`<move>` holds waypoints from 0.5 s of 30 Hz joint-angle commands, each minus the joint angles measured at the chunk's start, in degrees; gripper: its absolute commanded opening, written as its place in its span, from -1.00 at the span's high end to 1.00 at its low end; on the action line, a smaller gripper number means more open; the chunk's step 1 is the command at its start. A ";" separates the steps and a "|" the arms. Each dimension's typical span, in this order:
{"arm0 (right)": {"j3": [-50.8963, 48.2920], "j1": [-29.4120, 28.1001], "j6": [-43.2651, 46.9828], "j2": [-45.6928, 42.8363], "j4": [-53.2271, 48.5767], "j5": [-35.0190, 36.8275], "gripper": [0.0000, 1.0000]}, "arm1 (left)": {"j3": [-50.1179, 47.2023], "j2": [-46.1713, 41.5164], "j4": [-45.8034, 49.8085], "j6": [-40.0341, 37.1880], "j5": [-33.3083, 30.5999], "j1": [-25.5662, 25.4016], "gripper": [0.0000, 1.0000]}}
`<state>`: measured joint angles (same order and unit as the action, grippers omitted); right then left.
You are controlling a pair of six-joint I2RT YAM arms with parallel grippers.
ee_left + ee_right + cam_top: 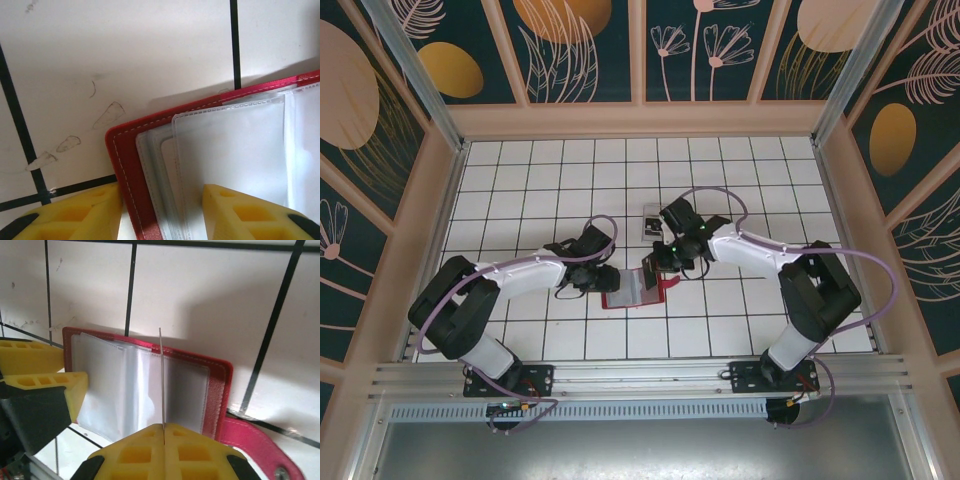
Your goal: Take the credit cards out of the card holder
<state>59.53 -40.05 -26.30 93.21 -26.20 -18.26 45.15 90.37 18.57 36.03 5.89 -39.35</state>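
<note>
Toward the near edge of the bench (520, 200) the card holder (630, 290) is laid open, one corner straddled by the spread left gripper (161, 200); a card (161, 370) is pinched by the right gripper (163, 432) and should be carried away

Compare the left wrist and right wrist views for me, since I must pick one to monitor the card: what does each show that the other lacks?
Left wrist view: scuff marks on the white tile, and the layered edges of the clear plastic sleeves at a stitched corner. Right wrist view: the right gripper shut on a thin card seen edge-on, and the red snap tab. Shared: the red folding card holder lying open, with the open left gripper at its edge, yellow fingers visible.
</note>
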 commanded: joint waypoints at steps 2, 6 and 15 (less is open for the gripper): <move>3.67 0.33 9.01 -3.81 -5.97 6.16 1.00 | 0.70 1.41 5.97 -1.58 -5.92 0.08 0.11; 5.61 0.75 16.05 -5.46 -7.65 10.05 1.00 | 1.26 0.76 6.80 -1.41 -6.42 0.12 0.15; 11.66 2.00 40.96 -6.21 -10.62 13.14 1.00 | 1.18 -2.23 7.15 -0.44 -4.68 0.11 0.21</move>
<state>68.42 -38.06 0.84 88.97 -34.13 -7.64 46.52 89.84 22.28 35.62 2.42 -39.33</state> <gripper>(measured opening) 0.054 0.399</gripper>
